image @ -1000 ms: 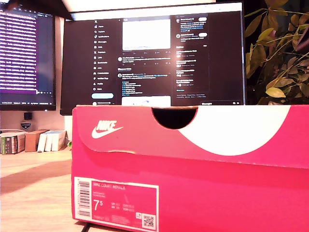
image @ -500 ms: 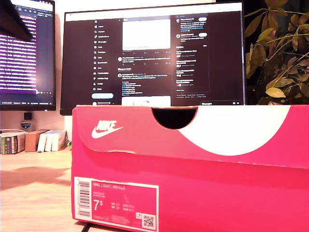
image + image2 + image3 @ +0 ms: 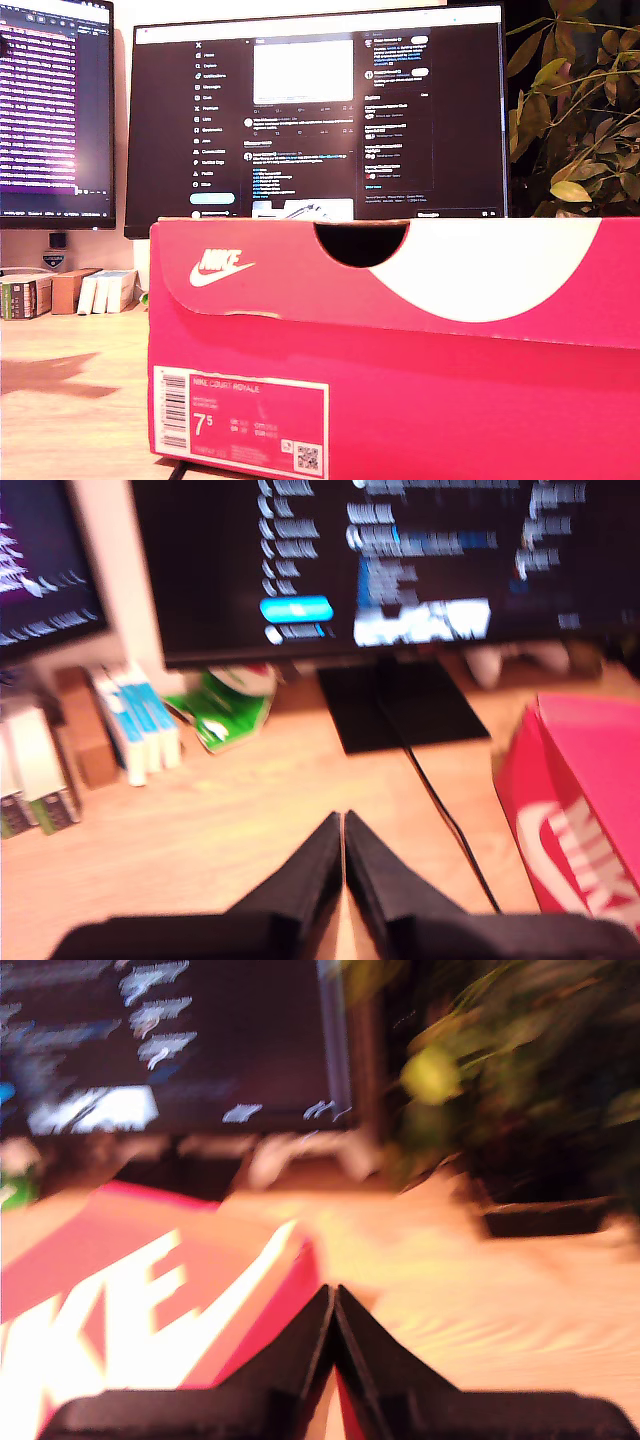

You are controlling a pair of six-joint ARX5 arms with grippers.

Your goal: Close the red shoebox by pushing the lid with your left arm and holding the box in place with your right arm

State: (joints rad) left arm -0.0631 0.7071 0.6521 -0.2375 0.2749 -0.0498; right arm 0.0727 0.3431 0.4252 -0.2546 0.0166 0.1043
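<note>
The red shoebox (image 3: 420, 390) fills the front of the exterior view, and its lid (image 3: 280, 275) with a white swoosh lies flat down on it. No gripper shows in the exterior view. In the first wrist view my first gripper (image 3: 343, 822) is shut with nothing in it, hovering over the wooden desk, with a corner of the shoebox (image 3: 580, 800) off to one side. In the second wrist view my second gripper (image 3: 333, 1296) is shut and empty, over the edge of the shoebox lid (image 3: 150, 1300). Both wrist views are blurred.
Two monitors (image 3: 320, 110) stand behind the box, one on a black stand (image 3: 405, 705) with a cable (image 3: 450, 825) running across the desk. Small boxes and books (image 3: 65, 292) sit at the exterior view's left, a leafy plant (image 3: 575, 110) at its right. A green packet (image 3: 225, 712) lies near the stand.
A dark arm at the exterior view's upper left has moved further left and out of the picture. Its shadow on the desk has shrunk toward the left. The shoebox has not moved.
</note>
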